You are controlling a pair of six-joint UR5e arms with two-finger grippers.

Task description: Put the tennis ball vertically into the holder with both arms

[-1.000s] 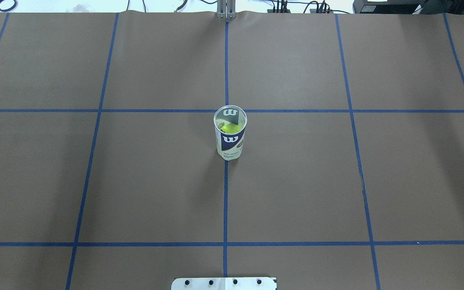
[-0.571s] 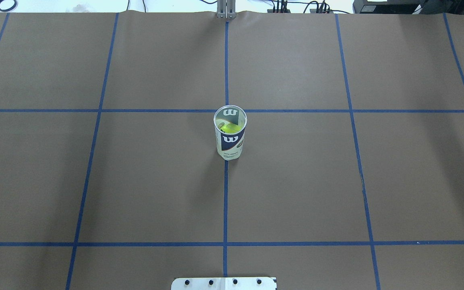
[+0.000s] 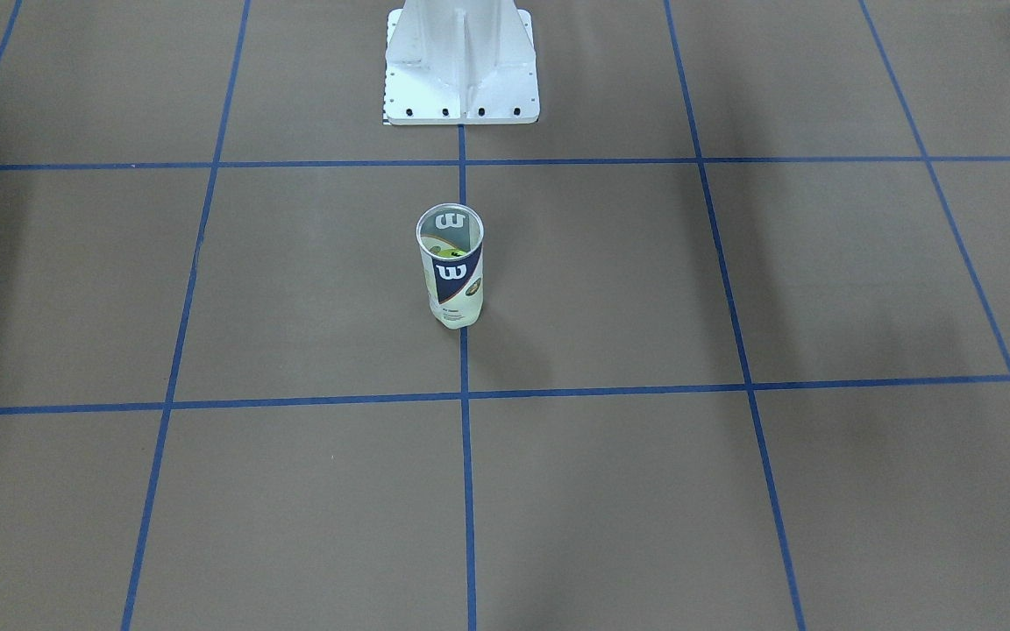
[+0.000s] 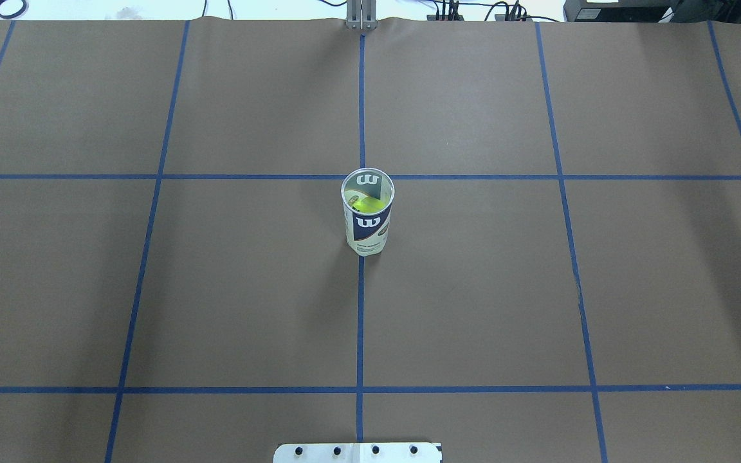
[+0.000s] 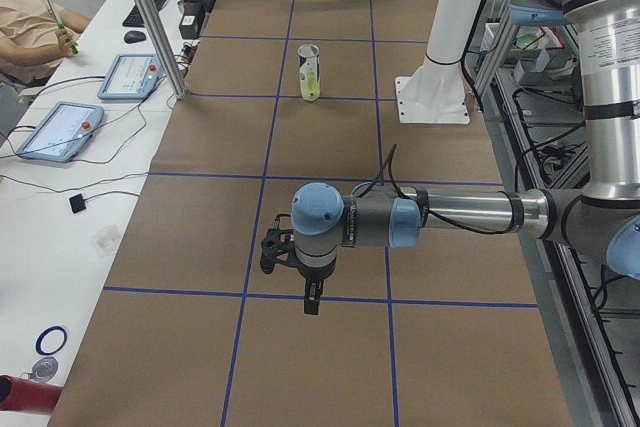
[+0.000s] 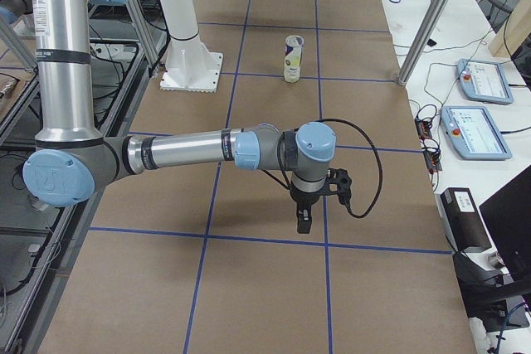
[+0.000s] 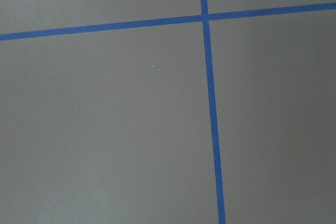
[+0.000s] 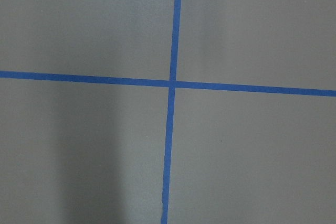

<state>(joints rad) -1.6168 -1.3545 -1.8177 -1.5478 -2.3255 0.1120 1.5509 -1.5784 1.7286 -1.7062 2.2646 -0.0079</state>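
The holder [image 4: 368,222] stands upright on the table [image 4: 152,289], its base on the centre tape line [image 4: 359,321], just in front of the white pedestal base [image 4: 357,453]. Its top is open. A yellow-green ball [image 4: 366,205] sits inside it, seen through the mouth from overhead. The front view shows the same can [image 3: 452,267] upright, navy "W" label facing the camera, with only a sliver of yellow-green showing inside.

Neither gripper is near the holder. The left gripper [image 5: 311,304] hangs pointing down above the table at the end of a low, level forearm; the holder [image 5: 309,72] is well apart from it, far along the table beyond the wrist. The right gripper [image 6: 304,223] hangs the same way at the other end, with the holder [image 6: 292,59] again far beyond it. Both show only in the side views, so I cannot tell whether their fingers are apart or together; nothing can be seen held in either.

Below each gripper the wrist cameras show only brown table and a crossing of blue tape [image 7: 210,103] [image 8: 170,129].
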